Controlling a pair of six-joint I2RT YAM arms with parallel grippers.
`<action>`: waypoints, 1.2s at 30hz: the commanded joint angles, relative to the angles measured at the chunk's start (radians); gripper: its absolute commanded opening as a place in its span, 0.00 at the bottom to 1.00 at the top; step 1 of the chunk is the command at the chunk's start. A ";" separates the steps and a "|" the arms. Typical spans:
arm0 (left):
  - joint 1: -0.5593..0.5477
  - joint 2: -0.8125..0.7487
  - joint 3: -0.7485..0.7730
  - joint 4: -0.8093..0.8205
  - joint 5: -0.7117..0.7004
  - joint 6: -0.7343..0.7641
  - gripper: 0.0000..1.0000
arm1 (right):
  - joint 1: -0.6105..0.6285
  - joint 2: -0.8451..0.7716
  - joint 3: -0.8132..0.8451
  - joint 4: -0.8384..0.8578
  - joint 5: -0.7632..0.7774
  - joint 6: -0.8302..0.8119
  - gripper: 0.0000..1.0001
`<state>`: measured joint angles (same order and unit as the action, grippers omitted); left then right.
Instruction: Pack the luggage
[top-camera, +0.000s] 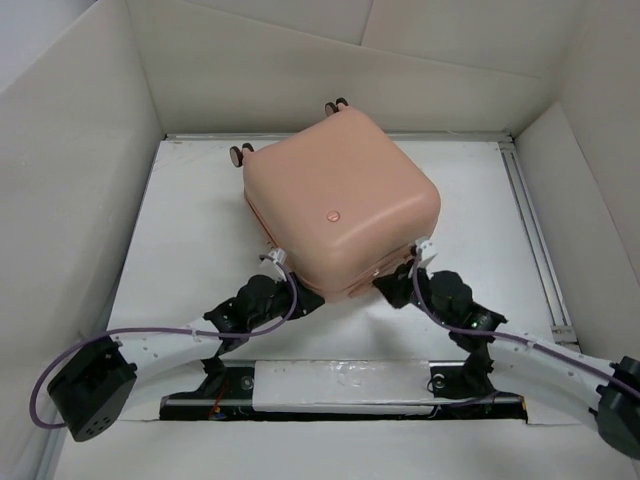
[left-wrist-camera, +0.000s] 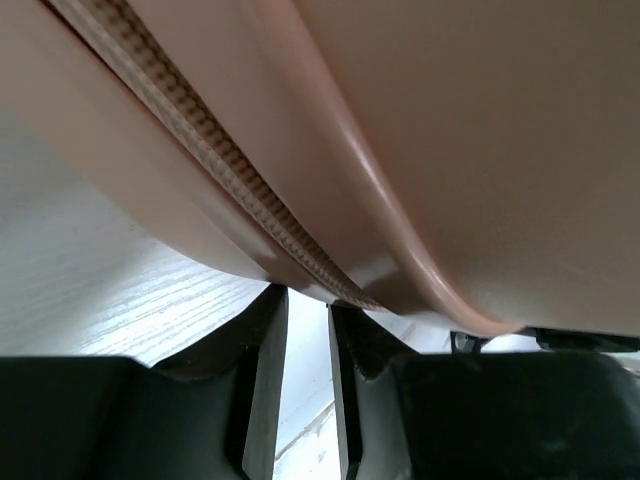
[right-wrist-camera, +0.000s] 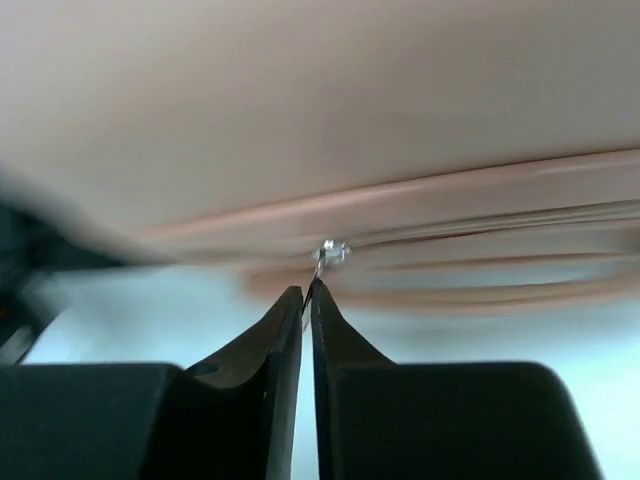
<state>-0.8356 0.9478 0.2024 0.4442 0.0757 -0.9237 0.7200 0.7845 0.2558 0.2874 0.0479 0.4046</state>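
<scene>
The peach-pink luggage (top-camera: 340, 200) lies closed on the white table (top-camera: 190, 250), shell up, with its round button (top-camera: 335, 214) on top and caster wheels (top-camera: 240, 153) at the far side. My left gripper (top-camera: 283, 262) is at its near left corner. In the left wrist view the gripper (left-wrist-camera: 307, 297) has a narrow empty gap between the jaws, with the tips right under the beige zipper (left-wrist-camera: 200, 150). My right gripper (top-camera: 420, 250) is at the near right corner. In the right wrist view it (right-wrist-camera: 306, 293) is shut on the thin silver zipper pull (right-wrist-camera: 328, 252) at the luggage seam (right-wrist-camera: 450, 200).
White walls (top-camera: 80, 200) enclose the table on the left, back and right. A metal rail (top-camera: 530, 220) runs along the right side. A second pair of wheels (top-camera: 335, 104) sticks out at the back. Purple cables (top-camera: 60, 360) loop off both arms.
</scene>
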 joint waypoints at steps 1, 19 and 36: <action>0.009 0.043 0.054 0.192 -0.063 -0.021 0.18 | 0.214 -0.036 0.069 -0.052 -0.022 0.060 0.00; 0.000 0.126 0.039 0.343 -0.109 -0.096 0.14 | 0.736 0.353 0.399 -0.128 0.510 0.154 0.00; 0.138 -0.181 0.008 -0.064 -0.200 0.002 0.33 | 0.362 0.128 0.160 -0.082 0.323 0.117 0.55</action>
<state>-0.7490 0.7628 0.2035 0.3645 -0.0254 -0.9585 1.1122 0.8883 0.3752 0.1253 0.4736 0.5934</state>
